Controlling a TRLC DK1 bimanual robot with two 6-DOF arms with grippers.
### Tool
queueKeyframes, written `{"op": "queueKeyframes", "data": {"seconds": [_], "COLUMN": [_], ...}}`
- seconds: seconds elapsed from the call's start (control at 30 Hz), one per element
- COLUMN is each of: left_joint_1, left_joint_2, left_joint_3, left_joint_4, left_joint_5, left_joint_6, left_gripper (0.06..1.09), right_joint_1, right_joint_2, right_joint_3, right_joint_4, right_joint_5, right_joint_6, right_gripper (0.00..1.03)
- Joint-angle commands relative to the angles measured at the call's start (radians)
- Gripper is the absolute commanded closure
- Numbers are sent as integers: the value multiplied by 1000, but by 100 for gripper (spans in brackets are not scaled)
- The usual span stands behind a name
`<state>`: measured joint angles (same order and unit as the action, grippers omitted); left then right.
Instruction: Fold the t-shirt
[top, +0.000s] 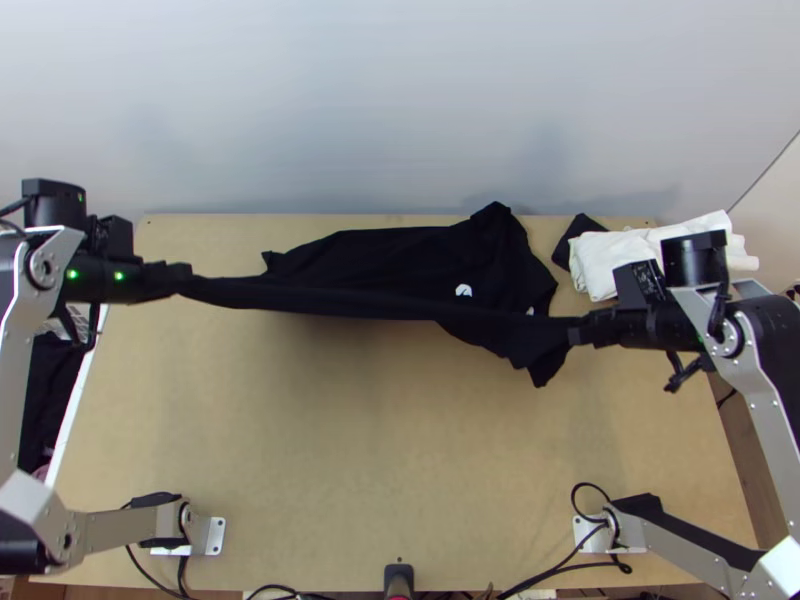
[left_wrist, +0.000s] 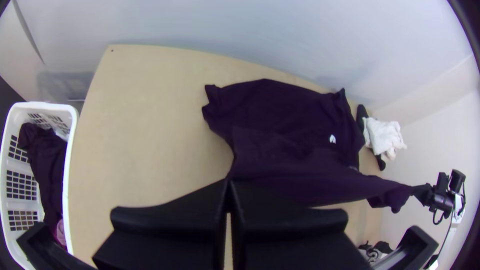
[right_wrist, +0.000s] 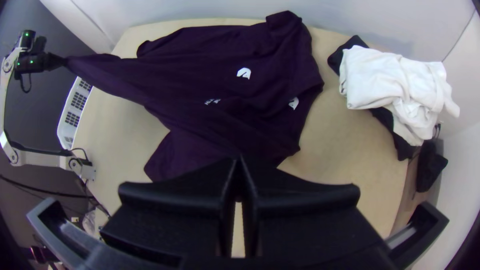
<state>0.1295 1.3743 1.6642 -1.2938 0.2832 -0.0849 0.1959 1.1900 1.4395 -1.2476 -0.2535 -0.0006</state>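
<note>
The right gripper (top: 578, 332) has its two flat black fingers (right_wrist: 170, 200) together at the tips, gripping the dark t-shirt (right_wrist: 210, 65). The garment lies partly spread, with folds, over the wooden table (right_wrist: 350, 160); one part extends, drawn out and raised, to the left gripper (top: 182, 275) (green lights (right_wrist: 27, 34) mark that arm), which pinches it. White prints (right_wrist: 243, 73) appear on the fabric. Apart from the shirt, a loosely folded white cloth (right_wrist: 390, 75) rests on dark cloth (right_wrist: 345, 55). A white openwork basket (right_wrist: 75, 107) sits beside the table.
</note>
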Motion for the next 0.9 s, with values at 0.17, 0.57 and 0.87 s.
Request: {"op": "queueKeyframes", "data": {"seconds": [0.17, 0.57, 0.87], "left_joint_1": [-73, -88, -131], "left_joint_2": [-202, -371, -607], "left_joint_3": [-336, -699, -799], "left_joint_4": [-36, -73, -75], "left_joint_5": [68, 37, 22], "left_joint_6": [122, 330, 317], "left_gripper": [104, 104, 105], "right_joint_1": [129, 324, 425], "right_joint_2": [-46, -148, -317], "right_joint_3": [-68, -286, -479], "right_joint_4": [-182, -214, -158], "right_joint_5": [-63, -55, -52], "right_joint_6": [-64, -95, -7], "right_gripper": [100, 100, 100]}}
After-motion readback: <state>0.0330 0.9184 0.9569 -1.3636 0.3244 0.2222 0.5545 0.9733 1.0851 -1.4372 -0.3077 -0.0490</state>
